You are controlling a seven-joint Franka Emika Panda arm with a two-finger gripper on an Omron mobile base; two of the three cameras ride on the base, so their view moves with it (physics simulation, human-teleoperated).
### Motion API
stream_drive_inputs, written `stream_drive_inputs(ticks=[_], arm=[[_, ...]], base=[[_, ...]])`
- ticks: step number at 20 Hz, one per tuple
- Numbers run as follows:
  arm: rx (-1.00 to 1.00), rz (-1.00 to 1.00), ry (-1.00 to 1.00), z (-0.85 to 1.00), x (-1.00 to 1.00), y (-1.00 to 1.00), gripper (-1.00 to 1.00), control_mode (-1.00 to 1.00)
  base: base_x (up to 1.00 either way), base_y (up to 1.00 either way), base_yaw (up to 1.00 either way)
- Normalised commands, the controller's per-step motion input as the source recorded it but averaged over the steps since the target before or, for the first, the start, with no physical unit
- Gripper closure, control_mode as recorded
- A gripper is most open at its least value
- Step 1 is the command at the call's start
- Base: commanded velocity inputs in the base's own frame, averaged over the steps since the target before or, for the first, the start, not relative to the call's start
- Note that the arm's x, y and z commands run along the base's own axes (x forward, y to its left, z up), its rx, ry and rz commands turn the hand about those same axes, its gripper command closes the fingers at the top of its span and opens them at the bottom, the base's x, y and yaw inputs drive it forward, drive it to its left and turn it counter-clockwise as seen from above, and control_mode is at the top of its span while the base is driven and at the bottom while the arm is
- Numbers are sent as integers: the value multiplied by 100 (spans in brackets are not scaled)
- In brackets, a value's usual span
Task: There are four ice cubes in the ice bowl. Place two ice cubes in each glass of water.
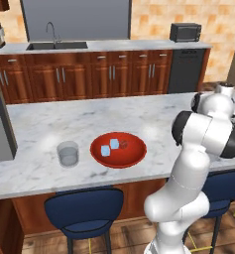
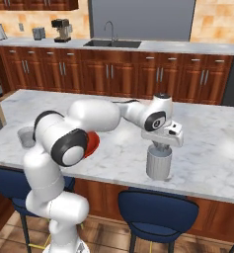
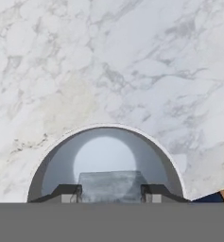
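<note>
On the worktop (image 1: 64, 119) the ice bowl (image 1: 118, 150) sits near the front edge, with two ice cubes (image 1: 109, 147) lying side by side inside it. One glass of water (image 1: 68, 153) stands just beside the bowl, on its left. The other glass (image 2: 158, 163) stands well apart to the right, also near the front edge, and the end effector (image 2: 159, 147) hangs directly above its mouth. In the hand view a third ice cube (image 3: 110, 186) sits between the fingertips (image 3: 70, 193), over the open glass. Stools (image 1: 84, 211) stand in front of the worktop, below its edge. Behind it runs a back counter carrying a sink (image 1: 56, 45) on the left and a microwave (image 1: 185, 32) on the right.
</note>
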Motion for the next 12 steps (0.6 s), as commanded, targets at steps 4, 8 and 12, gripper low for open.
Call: stream_drive_inputs(ticks=[4,8,12], arm=[[0,0,0,-26,22,-8,100,-100],[0,0,0,-16,26,-15,-100,-100],[0,0,0,-12,23,-18,-100,-100]], base=[[0,0,0],[0,0,0],[0,0,0]])
